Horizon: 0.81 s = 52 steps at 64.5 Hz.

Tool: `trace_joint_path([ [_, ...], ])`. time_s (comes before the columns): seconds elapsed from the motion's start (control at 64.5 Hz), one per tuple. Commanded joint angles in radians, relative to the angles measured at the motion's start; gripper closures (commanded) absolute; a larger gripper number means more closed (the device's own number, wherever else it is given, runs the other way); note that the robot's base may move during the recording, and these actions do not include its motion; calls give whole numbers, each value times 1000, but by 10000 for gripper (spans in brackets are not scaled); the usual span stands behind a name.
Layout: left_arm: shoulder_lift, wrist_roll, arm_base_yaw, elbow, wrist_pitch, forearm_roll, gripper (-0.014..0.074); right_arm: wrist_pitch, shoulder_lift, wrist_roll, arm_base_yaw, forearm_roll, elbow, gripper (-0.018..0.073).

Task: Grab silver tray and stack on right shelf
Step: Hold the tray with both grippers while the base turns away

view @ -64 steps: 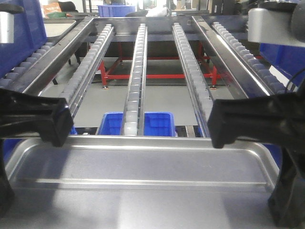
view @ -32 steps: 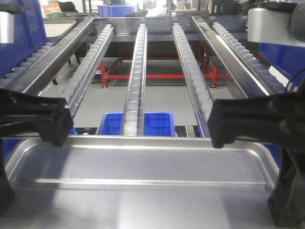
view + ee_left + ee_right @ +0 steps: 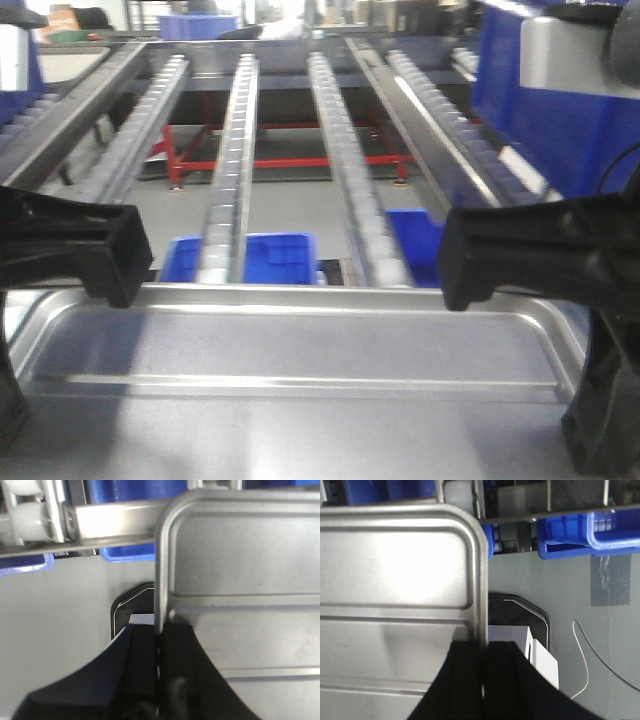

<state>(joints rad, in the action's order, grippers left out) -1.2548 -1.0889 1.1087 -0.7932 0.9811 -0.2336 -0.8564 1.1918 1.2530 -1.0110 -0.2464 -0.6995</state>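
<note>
Silver tray (image 3: 300,350) before right shelf (image 3: 232,150)

This looks like a factory or warehouse floor. A steel roller rack (image 3: 235,150) slopes above blue plastic crates (image 3: 275,255) and grey flooring (image 3: 290,205).

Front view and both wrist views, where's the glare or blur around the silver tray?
Front view: silver tray fairly sharp, right shelf behind it smeared. Left wrist view: left gripper a dark soft mass, the steel front bar glaring. Right wrist view: bright glare patch on the tray's base, right gripper black, detail lost.
</note>
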Motion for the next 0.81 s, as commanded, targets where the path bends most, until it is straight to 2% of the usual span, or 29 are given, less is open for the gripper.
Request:
trace_joint_path([
  [0.0, 19, 12, 6, -25, 65, -28, 689, -38, -27, 0, 2, -56, -20, 501],
  [0.791, 19, 12, 6, -25, 65, -28, 689, -80, -27, 0, 2, -56, -20, 501],
])
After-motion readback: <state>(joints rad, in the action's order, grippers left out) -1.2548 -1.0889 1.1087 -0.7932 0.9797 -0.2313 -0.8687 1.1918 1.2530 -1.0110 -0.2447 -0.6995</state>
